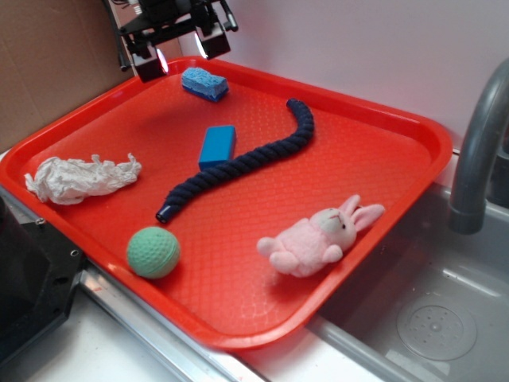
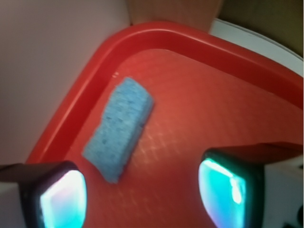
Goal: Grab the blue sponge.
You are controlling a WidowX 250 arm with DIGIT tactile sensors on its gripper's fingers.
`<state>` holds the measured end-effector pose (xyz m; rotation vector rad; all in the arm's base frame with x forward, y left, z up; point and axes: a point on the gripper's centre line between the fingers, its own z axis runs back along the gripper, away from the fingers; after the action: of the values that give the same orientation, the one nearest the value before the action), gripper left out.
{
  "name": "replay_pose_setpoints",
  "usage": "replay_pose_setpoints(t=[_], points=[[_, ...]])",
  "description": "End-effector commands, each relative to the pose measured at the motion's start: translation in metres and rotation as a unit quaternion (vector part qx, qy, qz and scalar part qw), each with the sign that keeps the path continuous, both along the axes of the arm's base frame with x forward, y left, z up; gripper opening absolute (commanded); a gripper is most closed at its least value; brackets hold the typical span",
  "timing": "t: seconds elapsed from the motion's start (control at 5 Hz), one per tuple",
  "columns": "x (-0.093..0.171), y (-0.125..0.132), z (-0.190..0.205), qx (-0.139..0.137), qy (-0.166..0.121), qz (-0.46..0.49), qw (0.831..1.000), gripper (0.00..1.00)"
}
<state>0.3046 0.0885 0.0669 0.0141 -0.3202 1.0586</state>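
On the counter beside a sink (image 1: pixel 445 318), a red tray (image 1: pixel 382 159) carries everything. The grey faucet (image 1: pixel 477 151) rises just past the tray's right edge.

Across the tray's middle lies a dark blue rope (image 1: pixel 238 163), curving from near the far right edge down toward the centre front. Near the right front edge lies a pink plush rabbit (image 1: pixel 318 239), ears pointing to the right edge. At the left edge sits a crumpled white cloth (image 1: pixel 79 177). Toward the left front corner rests a green ball (image 1: pixel 153 251). A smooth blue block (image 1: pixel 217 146) lies in the tray's middle, just beside the rope on its left.

The sponge (image 1: pixel 204 83) sits near the far edge, close to the far corner, lying flat with its rough top up. In the wrist view the sponge (image 2: pixel 118 128) runs along the tray's raised rim (image 2: pixel 71 114), just inside it.

The gripper (image 1: pixel 179 56) hangs above the far corner, to the left of the sponge and not touching it. Its jaws stand wide apart with nothing between them; in the wrist view the gripper (image 2: pixel 142 194) shows one fingertip on each side, and the sponge's near end lies just ahead of the left one.
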Motion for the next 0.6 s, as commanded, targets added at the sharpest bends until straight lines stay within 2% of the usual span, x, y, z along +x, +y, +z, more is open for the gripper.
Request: replay_pose_setpoints(t=[0.0,0.2,0.4], points=[[0.024,0.021,-0.009,0.019,-0.014,0.014,1.000,1.00],[0.034,0.028,-0.021,0.023,-0.006,0.015,1.000,1.00],[0.034,0.034,-0.031,0.024,0.013,0.026,0.999,1.00]])
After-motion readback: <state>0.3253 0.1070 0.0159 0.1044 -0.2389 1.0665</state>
